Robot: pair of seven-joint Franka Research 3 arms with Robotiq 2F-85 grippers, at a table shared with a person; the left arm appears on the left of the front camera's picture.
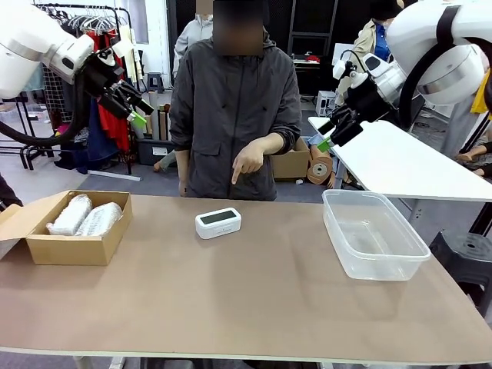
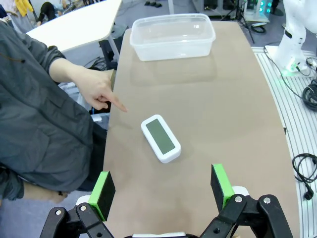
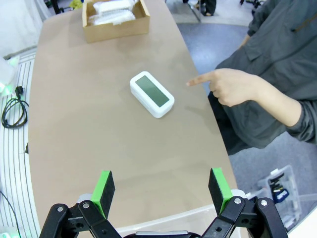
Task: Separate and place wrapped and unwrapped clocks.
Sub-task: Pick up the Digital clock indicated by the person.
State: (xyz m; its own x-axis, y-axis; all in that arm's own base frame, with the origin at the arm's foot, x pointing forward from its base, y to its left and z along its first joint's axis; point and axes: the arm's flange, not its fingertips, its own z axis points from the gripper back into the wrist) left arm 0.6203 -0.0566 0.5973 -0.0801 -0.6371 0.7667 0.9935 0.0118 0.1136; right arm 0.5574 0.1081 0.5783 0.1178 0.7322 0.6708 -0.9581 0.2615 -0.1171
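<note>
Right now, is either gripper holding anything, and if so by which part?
Nothing is held. The left gripper and right gripper hang open above the table; the bare clock lies free on it.

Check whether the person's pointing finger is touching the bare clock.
Apart. In the left wrist view, table shows between the person's hand and the bare clock; the right wrist view shows the same gap.

Ahead of the left gripper point(image 2: 161, 187), black with green pads point(image 2: 104, 192), the bare clock point(image 2: 161, 139) is white with a grey-green screen on a plain tan desk point(image 2: 223, 114). Beyond it the tub point(image 2: 172, 35) is clear. Far ahead of the right gripper point(image 3: 161, 187), a brown cardboard box point(image 3: 116, 29) holds white wrapped clocks point(image 3: 112, 7) under crinkly clear plastic. The person's sleeve point(image 3: 282, 44) is dark grey.
</note>
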